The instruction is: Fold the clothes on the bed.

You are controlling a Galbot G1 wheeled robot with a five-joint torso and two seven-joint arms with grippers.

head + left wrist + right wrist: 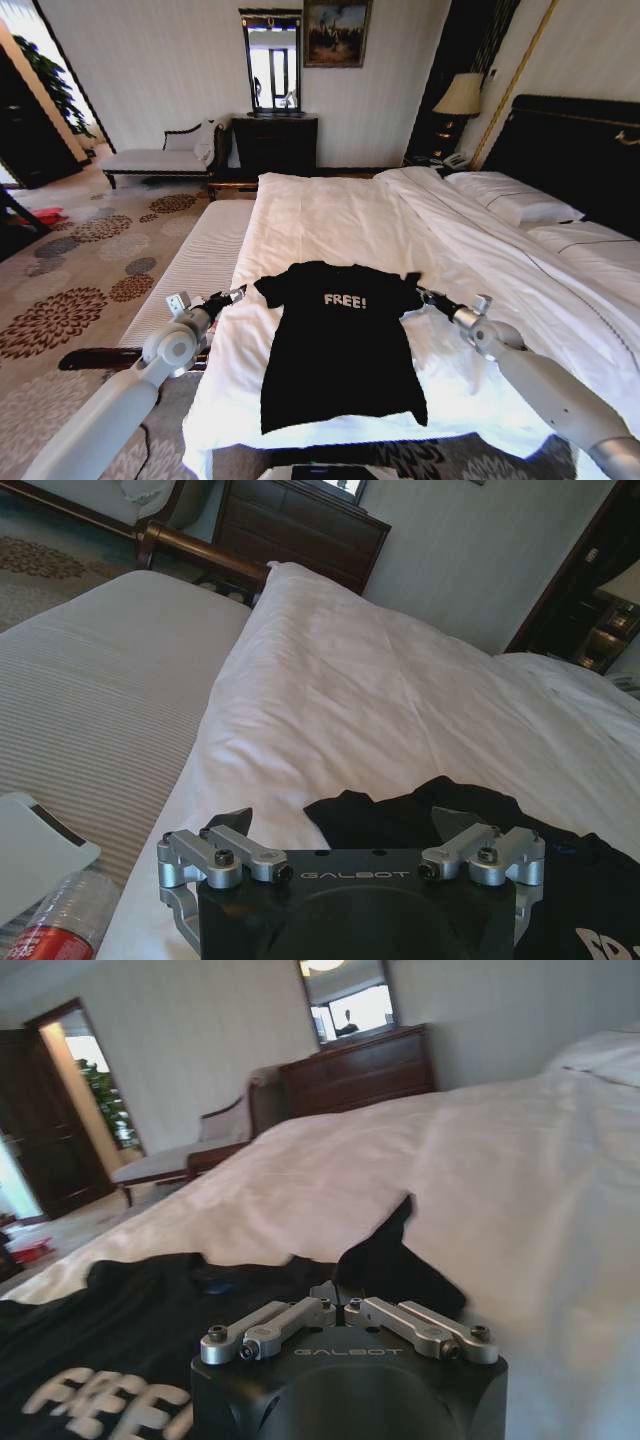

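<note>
Your left gripper sits at the near side of the large white-sheeted bed, its jaws spread wide, and the sleeve of the black short-sleeved soft-fabric T-shirt with white "FREE!" lettering lies just ahead of the fingertips, slightly toward the inner finger. In the left wrist view the same gripper has the dark sleeve edge between and just beyond its open fingers, not yet pinched.

Your right gripper is at the other sleeve. In the right wrist view that gripper has its fingers drawn close together with a raised peak of black cloth right at the tips; I judge it shut on the sleeve.

The shirt lies flat, chest up, collar pointing away from you toward the far side of the bed and hem toward you, so its long axis runs straight ahead between the two grippers. Each arm is nearest its own sleeve. The cloth looks smooth, thin and limp, sleeves spread outward, hem slightly uneven.
</note>
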